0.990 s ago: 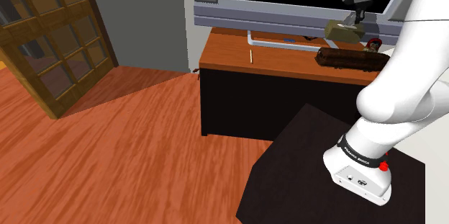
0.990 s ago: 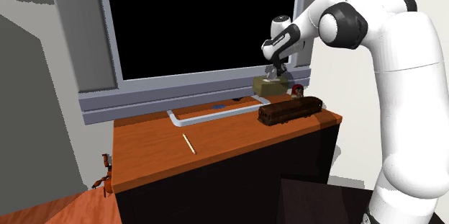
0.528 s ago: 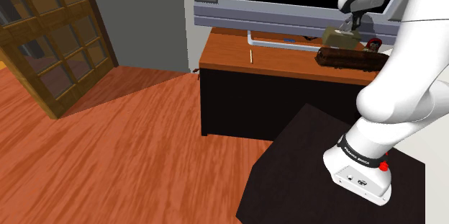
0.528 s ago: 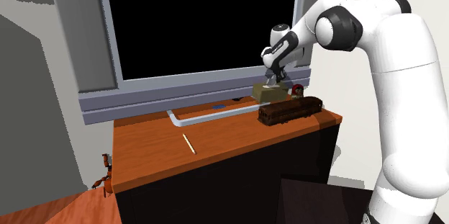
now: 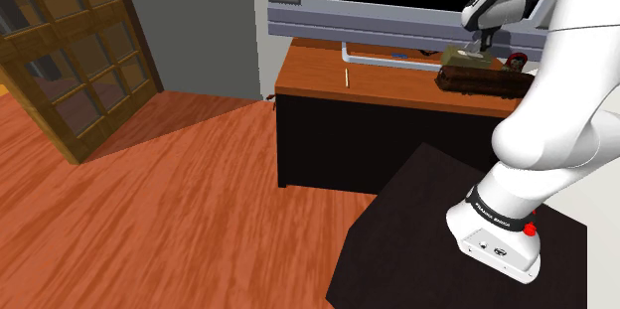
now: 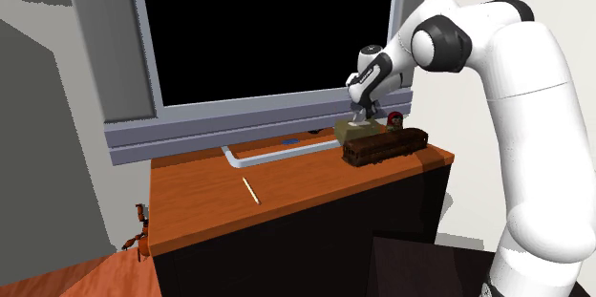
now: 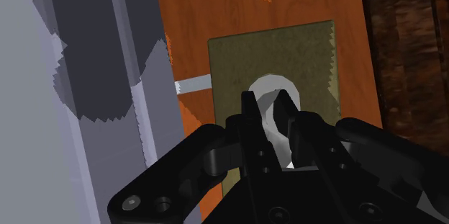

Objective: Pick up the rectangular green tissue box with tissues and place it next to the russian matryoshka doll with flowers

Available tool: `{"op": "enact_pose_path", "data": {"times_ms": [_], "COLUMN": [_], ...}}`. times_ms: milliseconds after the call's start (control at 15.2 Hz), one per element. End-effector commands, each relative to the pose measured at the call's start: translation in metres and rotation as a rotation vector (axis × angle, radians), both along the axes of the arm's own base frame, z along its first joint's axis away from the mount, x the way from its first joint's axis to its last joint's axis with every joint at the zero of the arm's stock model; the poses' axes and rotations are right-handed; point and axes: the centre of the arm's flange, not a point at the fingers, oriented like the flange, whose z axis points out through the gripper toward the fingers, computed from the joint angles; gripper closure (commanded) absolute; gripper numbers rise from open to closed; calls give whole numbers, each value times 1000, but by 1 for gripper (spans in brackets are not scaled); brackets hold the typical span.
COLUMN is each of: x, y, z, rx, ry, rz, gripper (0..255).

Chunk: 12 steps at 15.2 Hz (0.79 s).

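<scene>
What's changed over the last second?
The tool, shut on the box's tissue, has lowered the box from mid-air to the desk or just above it, behind the train and near the doll. No release yet. Train, doll and stick have not moved.

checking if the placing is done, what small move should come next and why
Probably open the jaws and let go: they are shut on the white tissue of the olive tissue box, which looks set down on the desk, close to the red doll and behind the brown train.
</scene>
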Motion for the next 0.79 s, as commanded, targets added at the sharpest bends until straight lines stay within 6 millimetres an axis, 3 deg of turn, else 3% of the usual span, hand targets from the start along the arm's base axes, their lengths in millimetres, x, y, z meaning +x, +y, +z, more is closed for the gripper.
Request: {"op": "enact_pose_path", "data": {"times_ms": [0, 264, 726], "x": [0, 0, 0], "y": [0, 0, 0], "z": [-11, -28, -28], "rx": [-1, -1, -1], "ry": [0, 0, 0], "rz": [0, 0, 0], "gripper": [255, 255, 255]}}
